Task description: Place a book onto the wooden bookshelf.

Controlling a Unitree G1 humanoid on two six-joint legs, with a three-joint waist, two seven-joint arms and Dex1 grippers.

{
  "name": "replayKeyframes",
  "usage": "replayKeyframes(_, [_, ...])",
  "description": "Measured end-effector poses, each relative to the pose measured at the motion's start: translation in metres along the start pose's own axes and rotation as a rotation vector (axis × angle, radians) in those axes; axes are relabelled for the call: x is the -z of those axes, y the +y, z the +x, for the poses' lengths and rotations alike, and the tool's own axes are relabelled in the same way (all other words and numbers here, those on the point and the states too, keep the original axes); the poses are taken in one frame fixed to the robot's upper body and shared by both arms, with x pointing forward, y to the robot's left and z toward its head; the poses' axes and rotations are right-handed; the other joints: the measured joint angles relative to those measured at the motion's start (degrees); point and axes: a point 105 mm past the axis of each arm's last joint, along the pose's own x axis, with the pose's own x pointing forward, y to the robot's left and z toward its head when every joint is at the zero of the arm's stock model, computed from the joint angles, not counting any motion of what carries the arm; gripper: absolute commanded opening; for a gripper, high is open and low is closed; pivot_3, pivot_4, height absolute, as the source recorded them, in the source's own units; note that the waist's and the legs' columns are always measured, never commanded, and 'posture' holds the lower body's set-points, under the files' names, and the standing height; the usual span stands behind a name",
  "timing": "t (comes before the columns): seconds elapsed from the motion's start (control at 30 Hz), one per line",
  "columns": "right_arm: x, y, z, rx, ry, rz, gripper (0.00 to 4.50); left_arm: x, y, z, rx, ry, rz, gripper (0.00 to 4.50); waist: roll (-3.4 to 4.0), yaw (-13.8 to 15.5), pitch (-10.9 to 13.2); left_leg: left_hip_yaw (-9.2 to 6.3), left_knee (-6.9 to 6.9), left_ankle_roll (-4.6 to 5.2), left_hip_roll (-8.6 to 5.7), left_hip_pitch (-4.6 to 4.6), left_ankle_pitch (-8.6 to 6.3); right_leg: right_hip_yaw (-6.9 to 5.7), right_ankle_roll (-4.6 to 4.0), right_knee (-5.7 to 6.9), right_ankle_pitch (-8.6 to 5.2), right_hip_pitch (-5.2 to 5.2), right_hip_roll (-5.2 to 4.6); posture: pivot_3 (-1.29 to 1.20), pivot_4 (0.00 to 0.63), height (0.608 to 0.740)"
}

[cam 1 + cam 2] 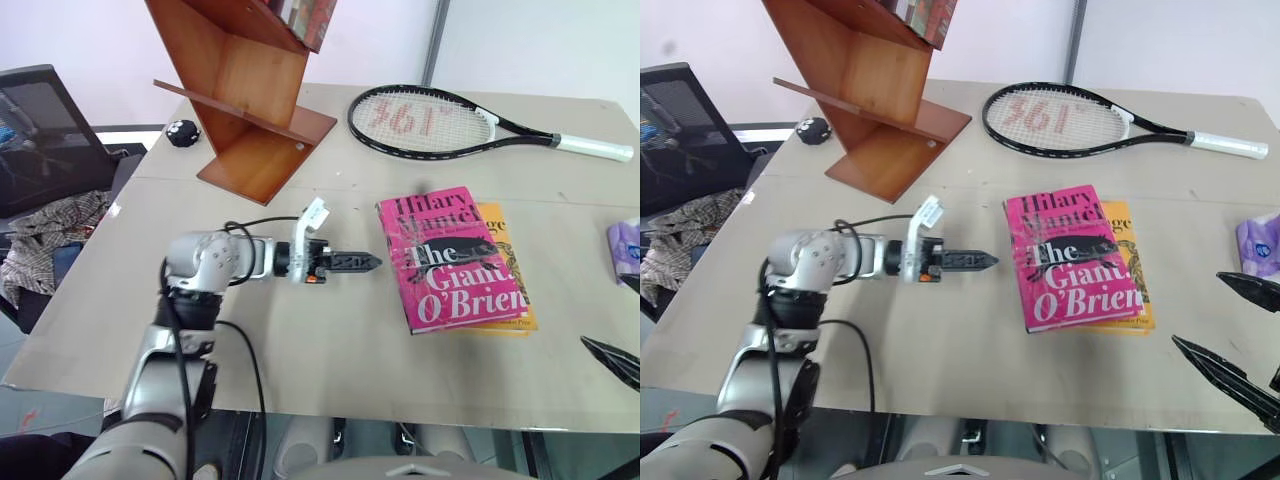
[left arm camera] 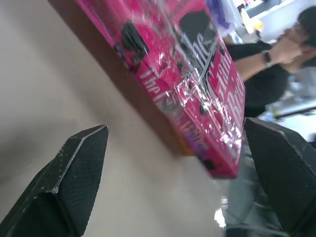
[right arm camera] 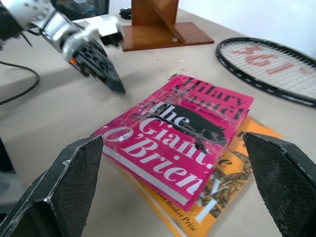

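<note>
1. I see the bright pink hardcover book [image 1: 450, 258] lying flat on the beige tabletop [image 1: 330, 350], stacked on a yellow-orange book [image 1: 512, 300] whose edge pokes out beyond it on the far side from my left gripper.
2. My left gripper [image 1: 362, 262] points at the pink book's spine edge, just beside it and not touching. From the head views its jaws look edge-on; my left wrist view shows them spread wide, with nothing between them.
3. My right gripper [image 1: 1230, 335] hangs off the pink book's other side, near the table edge, jaws apart and empty.
4. Beyond the pink book lies a black-framed tennis racket [image 1: 430, 122].
5. The tall reddish-brown wooden bookshelf [image 1: 250, 90] stands well apart from the pink book, past my left gripper; its slanted upper compartment holds some books [image 1: 310, 18].
6. My left wrist view catches a seated person [image 2: 276, 64] behind the pink book.
</note>
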Motion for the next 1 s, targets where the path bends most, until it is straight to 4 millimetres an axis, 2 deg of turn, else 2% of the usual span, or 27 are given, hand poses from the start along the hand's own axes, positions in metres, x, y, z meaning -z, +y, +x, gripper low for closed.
replayKeyframes(0.1, [0.001,0.002,-0.001,0.006,0.009,-0.012,4.48,0.001,-0.004,0.029,0.049,0.019,-0.152,4.5,-0.16,0.02,0.09,-0.03,0.0,0.01,0.0,0.0,0.0,-0.04,0.18,0.0,0.1,0.0,-0.07,0.0,0.15,0.717])
replayKeyframes(0.33, [0.003,0.006,-0.003,0.021,0.029,-0.002,4.48,0.004,-0.003,0.066,0.075,-0.014,-0.32,4.5,-0.18,0.06,0.09,-0.11,-0.01,-0.07,0.08,0.01,-0.04,-0.11,-0.03,0.01,-0.01,-0.01,-0.19,0.0,0.15,0.717])
replayKeyframes(0.43, [0.004,0.007,-0.005,0.031,0.033,0.01,4.5,0.001,-0.002,0.078,0.075,-0.062,-0.339,3.7,-0.19,0.24,0.07,-0.1,0.02,-0.3,0.06,0.02,-0.18,-0.11,-0.05,0.01,-0.02,0.01,-0.24,0.0,0.15,0.717])
replayKeyframes(0.53, [0.003,0.011,-0.003,0.027,0.034,0.0,4.5,-0.001,0.001,0.081,0.071,-0.099,-0.351,2.39,-0.18,0.2,0.06,-0.09,0.02,-0.31,0.05,0.02,-0.18,-0.11,-0.05,0.01,-0.02,0.01,-0.25,0.0,0.15,0.717])
replayKeyframes(0.63, [0.002,0.01,-0.002,0.042,0.034,-0.003,4.5,-0.006,0.002,0.076,0.093,-0.156,-0.359,0.96,-0.17,0.16,0.06,-0.1,0.02,-0.32,0.05,0.03,-0.18,-0.13,-0.05,0.01,-0.02,0.01,-0.25,0.0,0.15,0.717])
replayKeyframes(0.67, [0.002,0.01,-0.002,0.046,0.032,-0.006,4.5,-0.006,0.003,0.074,0.096,-0.174,-0.36,0.75,-0.17,0.06,0.06,-0.1,0.02,-0.32,0.06,0.03,-0.19,-0.13,-0.05,0.01,-0.02,0.0,-0.25,0.0,0.15,0.717])
replayKeyframes(0.73, [0.002,0.01,0.0,0.046,0.025,-0.001,4.5,-0.009,0.004,0.07,0.097,-0.202,-0.361,0.75,-0.18,-0.19,0.07,-0.1,0.01,-0.33,0.06,0.03,-0.19,-0.11,-0.05,0.01,-0.02,-0.01,-0.25,0.0,0.15,0.717])
replayKeyframes(0.83, [0.003,0.009,0.007,0.031,0.003,0.004,4.5,-0.018,0.006,0.053,0.1,-0.289,-0.361,0.75,-0.19,-0.49,0.08,-0.1,0.0,-0.33,0.09,0.02,-0.19,-0.1,-0.06,0.03,-0.02,-0.04,-0.22,0.0,0.15,0.717])
replayKeyframes(0.9, [0.001,0.008,0.012,0.022,-0.013,0.0,4.5,-0.032,0.006,0.029,0.091,-0.373,-0.309,0.75,-0.21,-0.41,0.1,-0.12,0.0,-0.34,0.11,-0.01,-0.19,-0.16,-0.07,0.06,-0.01,-0.07,-0.2,0.0,0.15,0.717])
replayKeyframes(0.97, [-0.003,0.003,0.02,0.011,-0.052,-0.014,4.5,-0.051,0.005,-0.001,-0.018,-0.446,-0.121,0.75,-0.4,-0.58,0.22,-0.1,0.01,-0.39,0.12,-0.04,-0.17,-0.15,-0.19,0.07,0.06,-0.11,-0.16,0.0,0.15,0.717])
replayKeyframes(1.0, [-0.006,-0.001,0.025,0.006,-0.085,-0.022,4.5,-0.065,0.002,-0.019,-0.122,-0.478,0.083,0.75,-0.52,-0.68,0.29,-0.08,-0.01,-0.51,0.12,-0.05,-0.1,-0.13,-0.41,0.08,0.18,-0.15,-0.13,0.0,0.15,0.717])
